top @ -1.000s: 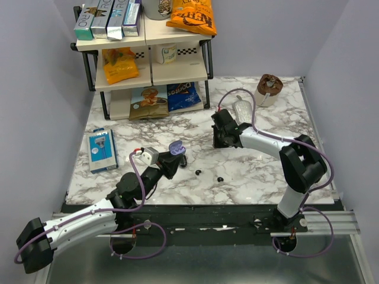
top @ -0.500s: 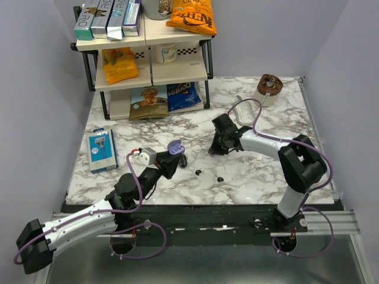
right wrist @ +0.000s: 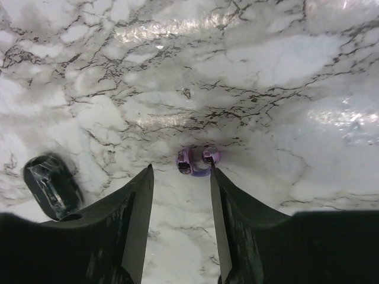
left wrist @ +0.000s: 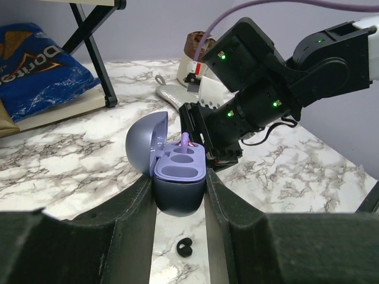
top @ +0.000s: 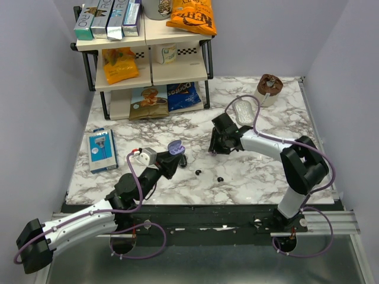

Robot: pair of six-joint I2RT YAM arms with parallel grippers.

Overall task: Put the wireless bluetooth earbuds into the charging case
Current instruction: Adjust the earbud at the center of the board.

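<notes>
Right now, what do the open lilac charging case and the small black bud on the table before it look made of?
The open lilac charging case looks like moulded plastic with a satin finish: soft, broad highlights on its domed lid. The small black bud looks like glossy hard plastic, with faint glints; it is too small to rule out a rubber tip.

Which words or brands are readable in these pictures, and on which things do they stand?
"Doritos": on the blue bag.
Top orange bag, boxes, blue pack: they carry print, but it is too small or blurred to read.
</notes>
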